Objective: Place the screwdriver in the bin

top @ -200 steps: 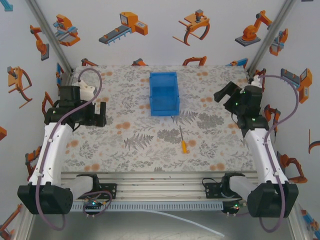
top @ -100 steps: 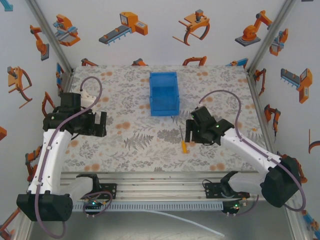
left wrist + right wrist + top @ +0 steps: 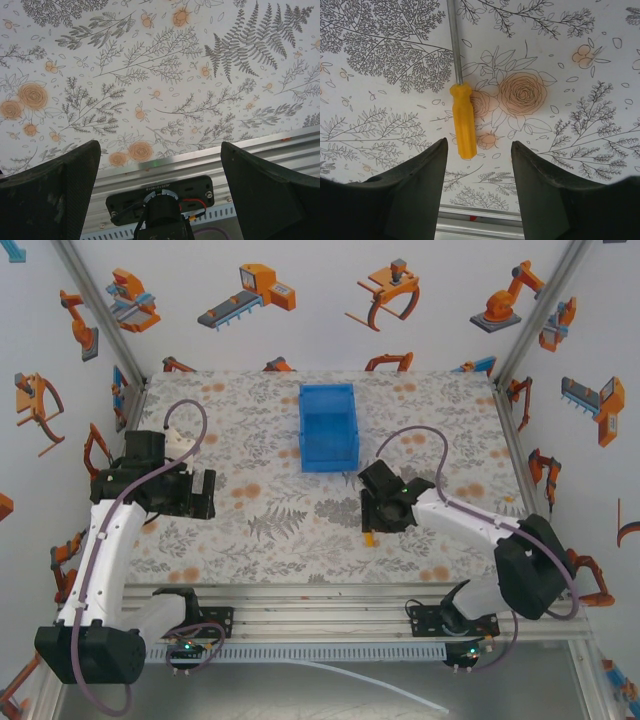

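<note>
— Lying where, the screwdriver (image 3: pixel 462 120)?
— On the surface (image 3: pixel 250 410) by its near edge, apart from the bin (image 3: pixel 329 390), handle end inside the spread right pincer (image 3: pixel 479 150).
— The left pincer (image 3: pixel 160 149)?
— Spread, by the left edge.

Bright, even light, soft shadows, all views sharp.

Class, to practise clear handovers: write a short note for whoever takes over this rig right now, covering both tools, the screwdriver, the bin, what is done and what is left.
Left tool: open, holding nothing, over the left side of the table.
Right tool: open over the screwdriver, handle between its fingers, not gripped.
The screwdriver lies flat on the table, in front of the bin, which looks empty.
Done: right tool lined up.
Left: close on the handle, lift, carry to the bin, release.
</note>
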You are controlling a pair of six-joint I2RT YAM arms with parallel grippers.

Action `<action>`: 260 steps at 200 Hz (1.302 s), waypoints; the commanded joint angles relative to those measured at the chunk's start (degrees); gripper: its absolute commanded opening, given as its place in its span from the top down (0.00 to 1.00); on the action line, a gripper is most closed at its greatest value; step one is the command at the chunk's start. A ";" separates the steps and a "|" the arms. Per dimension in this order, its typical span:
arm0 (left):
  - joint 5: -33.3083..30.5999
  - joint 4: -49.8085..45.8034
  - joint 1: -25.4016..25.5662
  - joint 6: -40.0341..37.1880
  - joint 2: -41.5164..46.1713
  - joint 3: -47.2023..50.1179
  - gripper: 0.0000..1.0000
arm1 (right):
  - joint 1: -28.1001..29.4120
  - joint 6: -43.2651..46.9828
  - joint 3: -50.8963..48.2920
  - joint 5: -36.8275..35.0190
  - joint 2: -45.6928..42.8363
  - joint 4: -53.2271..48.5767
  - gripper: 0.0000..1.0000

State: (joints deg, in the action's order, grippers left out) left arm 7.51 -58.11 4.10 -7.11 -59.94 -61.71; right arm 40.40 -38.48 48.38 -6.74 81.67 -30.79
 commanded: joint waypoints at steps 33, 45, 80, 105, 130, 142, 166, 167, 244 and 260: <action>-0.12 0.60 -0.23 0.69 0.72 1.02 0.03 | 1.96 -1.51 2.68 -1.38 5.61 1.80 0.48; -0.13 0.62 -0.32 0.67 0.77 1.00 0.03 | 2.31 -1.76 2.76 -1.99 6.42 1.96 0.49; -0.13 0.60 -0.52 0.79 0.92 1.06 0.03 | 3.26 -2.47 2.85 -3.43 7.67 2.29 0.52; -0.13 0.60 -0.59 0.86 0.70 0.93 0.03 | 3.36 -2.82 2.46 -3.41 8.52 2.65 0.53; -0.08 0.62 -0.76 0.88 0.56 0.81 0.03 | 3.54 -3.18 1.92 -4.04 8.59 3.05 0.55; -0.13 0.57 -0.85 0.92 0.53 0.67 0.03 | 3.54 -3.52 1.65 -4.31 8.68 3.10 0.56; -0.13 0.60 -0.98 0.92 0.29 0.57 0.03 | 3.52 -3.88 0.94 -4.33 8.49 3.70 0.62; -0.13 0.61 -1.00 0.94 0.28 0.60 0.03 | 3.53 -3.88 0.89 -4.29 8.50 3.75 0.63; 0.06 0.58 -1.29 1.02 0.25 0.67 0.03 | 3.98 -3.98 -0.22 -5.58 9.26 3.19 0.70; 0.05 0.66 -1.29 1.02 0.15 0.68 0.03 | 4.15 -3.86 -0.30 -5.75 9.17 3.10 0.71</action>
State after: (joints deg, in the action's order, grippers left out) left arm 7.31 -57.45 3.27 -6.87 -59.94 -61.25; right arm 44.05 -41.63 48.97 -10.20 89.95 -26.65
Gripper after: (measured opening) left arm 0.974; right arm 0.300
